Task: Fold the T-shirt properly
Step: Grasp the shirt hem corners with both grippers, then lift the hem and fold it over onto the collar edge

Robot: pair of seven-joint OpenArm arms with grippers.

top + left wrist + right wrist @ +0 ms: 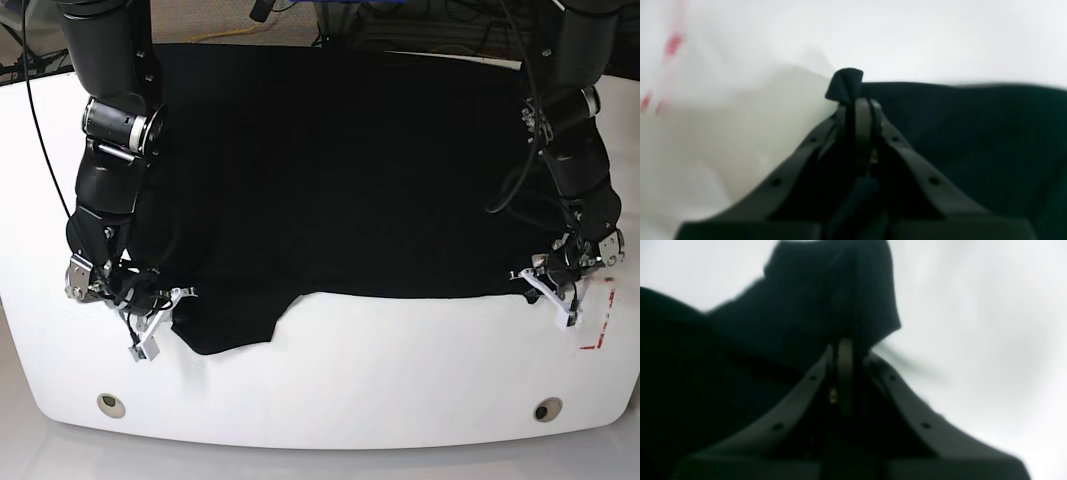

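I've got the large black cloth T-shirt (340, 170) spread on the white table (330, 390), unfolded. My left gripper (857, 100) is clamped on a bottom corner, my right gripper (845, 343) pinching the other; all folding remains.

- Both wrist views are soft and out of focus; cloth weave and seams cannot be made out.
- The T-shirt (330, 170) lies so that no print or lettering shows; its far hem runs behind the arms.
- In the base view each end effector's tip is hidden against black cloth.
- Red marks (671, 45) left of the left end effector (857, 101) are too blurred to read.
- The worktop (330, 390) is cut off by the base view's edges.
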